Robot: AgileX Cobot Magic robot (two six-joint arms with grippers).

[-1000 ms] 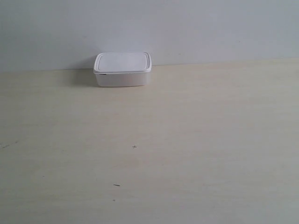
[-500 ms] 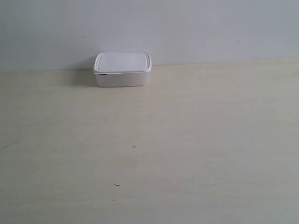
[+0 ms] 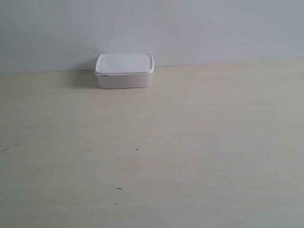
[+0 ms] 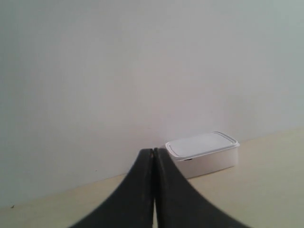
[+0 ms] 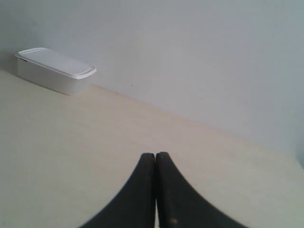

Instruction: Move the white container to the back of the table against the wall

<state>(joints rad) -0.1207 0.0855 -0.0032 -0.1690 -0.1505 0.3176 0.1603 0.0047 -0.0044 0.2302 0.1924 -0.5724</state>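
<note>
Nothing has shifted in the last second: the container point(image 3: 125, 70) sits just where it was, lid on, at the back of the table point(image 3: 199, 142), right up by the wall point(image 3: 199, 28), though whether it actually touches I cannot tell. The left tool point(image 4: 154, 153) has its two dark fingers point(image 4: 137, 190) pressed flat together, gripping nothing, and the container lies ahead of its tips, apart from them. The right tool point(image 5: 155, 156) is likewise pinched closed and empty; from it the container is well off ahead and to one side. A few dark specks point(image 3: 137, 149) mark the table, well clear of the container
</note>
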